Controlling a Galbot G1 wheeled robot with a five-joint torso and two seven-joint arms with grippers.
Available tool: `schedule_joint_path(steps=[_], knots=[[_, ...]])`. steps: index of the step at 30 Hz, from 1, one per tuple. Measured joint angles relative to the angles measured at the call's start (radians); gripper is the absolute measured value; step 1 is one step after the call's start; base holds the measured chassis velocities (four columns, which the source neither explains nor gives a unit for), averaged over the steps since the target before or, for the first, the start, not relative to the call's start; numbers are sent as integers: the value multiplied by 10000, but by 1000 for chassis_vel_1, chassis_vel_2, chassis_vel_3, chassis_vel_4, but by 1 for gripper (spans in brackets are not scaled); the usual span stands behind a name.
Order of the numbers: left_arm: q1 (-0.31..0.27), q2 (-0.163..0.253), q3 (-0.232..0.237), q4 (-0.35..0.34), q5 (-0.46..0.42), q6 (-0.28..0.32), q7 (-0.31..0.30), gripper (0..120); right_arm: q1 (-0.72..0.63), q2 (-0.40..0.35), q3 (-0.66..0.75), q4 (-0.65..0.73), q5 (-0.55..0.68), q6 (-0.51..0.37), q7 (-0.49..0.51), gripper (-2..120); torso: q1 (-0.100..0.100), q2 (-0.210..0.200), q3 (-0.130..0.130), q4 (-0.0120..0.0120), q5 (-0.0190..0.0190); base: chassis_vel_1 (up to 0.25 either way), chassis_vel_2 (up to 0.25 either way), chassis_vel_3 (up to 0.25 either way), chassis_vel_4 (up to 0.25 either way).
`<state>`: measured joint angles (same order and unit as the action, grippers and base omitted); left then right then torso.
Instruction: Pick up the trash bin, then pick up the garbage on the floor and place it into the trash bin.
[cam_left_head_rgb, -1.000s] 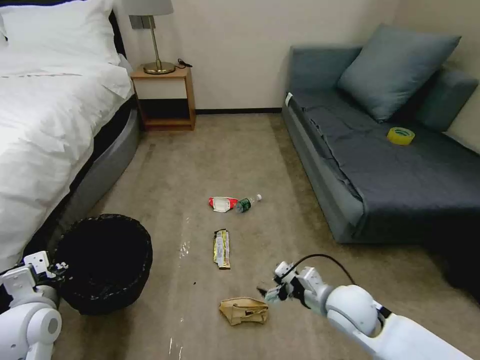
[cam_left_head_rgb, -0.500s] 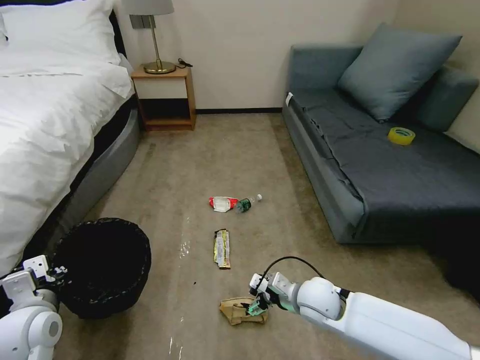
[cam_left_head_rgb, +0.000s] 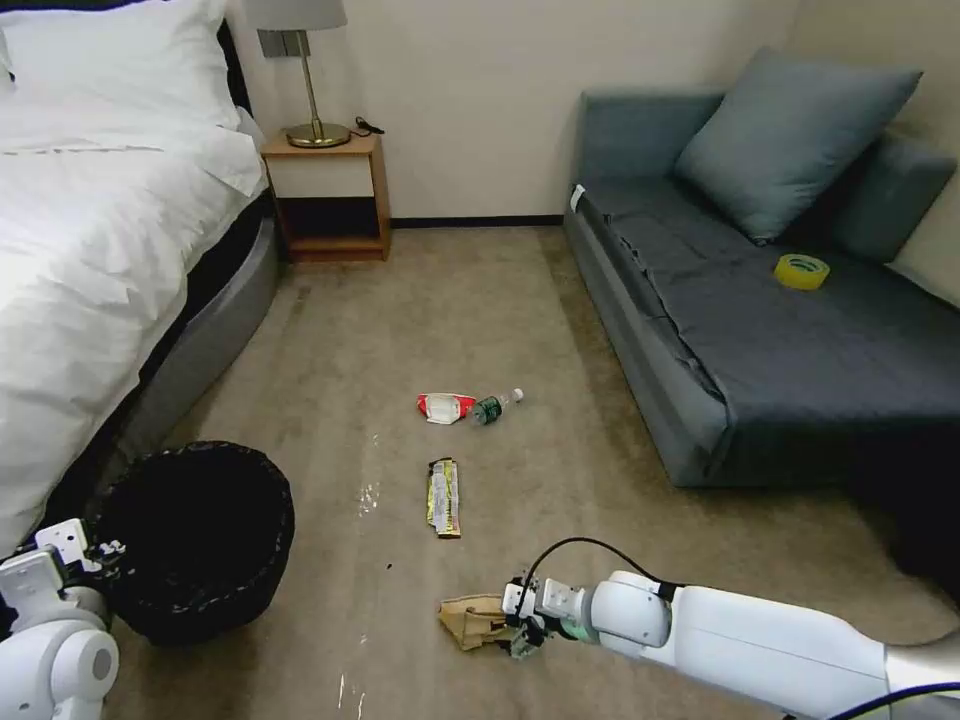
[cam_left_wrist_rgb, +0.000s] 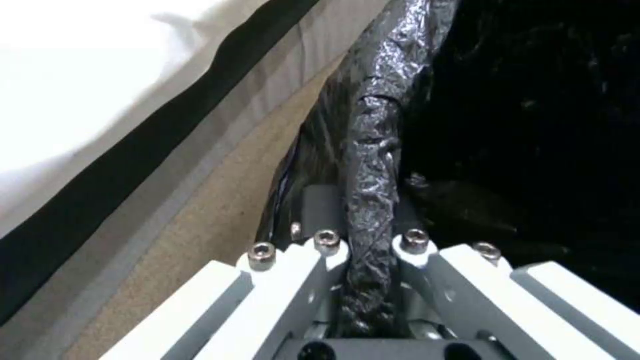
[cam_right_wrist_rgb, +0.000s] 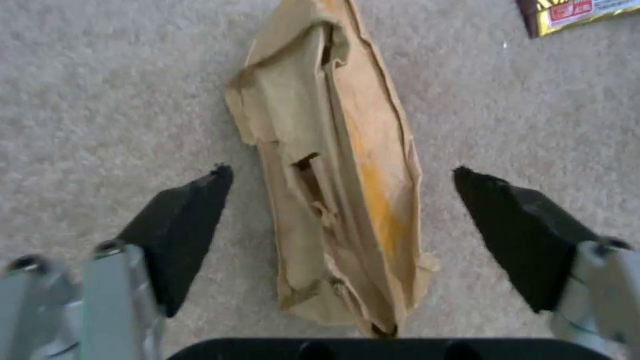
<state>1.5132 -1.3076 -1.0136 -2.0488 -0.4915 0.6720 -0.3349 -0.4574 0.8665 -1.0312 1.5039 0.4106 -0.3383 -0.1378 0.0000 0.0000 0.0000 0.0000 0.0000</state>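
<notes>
The trash bin (cam_left_head_rgb: 195, 540), lined with a crinkled black bag, hangs at my lower left beside the bed. My left gripper (cam_left_head_rgb: 95, 555) is shut on the bin's rim (cam_left_wrist_rgb: 373, 165). The garbage lies on the carpet: a crumpled brown paper bag (cam_left_head_rgb: 470, 620), a gold-yellow snack wrapper (cam_left_head_rgb: 443, 497), a red-and-white packet (cam_left_head_rgb: 444, 406) and a small green bottle (cam_left_head_rgb: 495, 405). My right gripper (cam_left_head_rgb: 518, 630) is down over the paper bag's right end. In the right wrist view the right gripper (cam_right_wrist_rgb: 340, 185) stands open, its black fingertips (cam_right_wrist_rgb: 193, 200) on either side of the paper bag (cam_right_wrist_rgb: 333, 190).
A white bed (cam_left_head_rgb: 90, 220) runs along the left. A wooden nightstand (cam_left_head_rgb: 330, 195) with a lamp stands at the back wall. A grey sofa (cam_left_head_rgb: 760, 320) on the right carries a yellow tape roll (cam_left_head_rgb: 801, 271). Open carpet (cam_left_head_rgb: 430, 300) lies between them.
My right arm has reached left and down until the open gripper straddles the paper bag. The bin has sunk slightly in view with the left gripper.
</notes>
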Motion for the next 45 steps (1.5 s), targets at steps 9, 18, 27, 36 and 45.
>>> schedule_joint_path(steps=[9, 18, 27, 36, 45], knots=[[65, 16, -66, -73, 11, -6, -1, 1, -225, 267, -1, -716, -372, 610, 137, 54, 0, 0, 0, 0, 0, 0, 0, 0, 0], [59, 32, -46, -77, 22, -14, -6, 1, -409, 260, 150, -738, -448, 841, 397, 25, 0, 0, 0, 0, 0, 0, 0, 0, 0], [54, 56, -27, -72, 28, -15, -9, 1, -539, 214, 221, -724, -463, 1014, 580, 0, 0, 0, 0, 0, 0, 0, 0, 0, 0], [47, 65, 2, -51, 28, -26, -9, 1, -593, 6, 972, -36, -57, 1266, 1054, 0, 0, 0, 0, 0, 0, 0, 0, 0, 0], [31, -18, 339, -39, 40, -29, -9, 1, 647, -34, 2297, 3200, 1840, 470, 2215, 0, 0, 3, 0, -1, -4, 0, 0, 0, 0]])
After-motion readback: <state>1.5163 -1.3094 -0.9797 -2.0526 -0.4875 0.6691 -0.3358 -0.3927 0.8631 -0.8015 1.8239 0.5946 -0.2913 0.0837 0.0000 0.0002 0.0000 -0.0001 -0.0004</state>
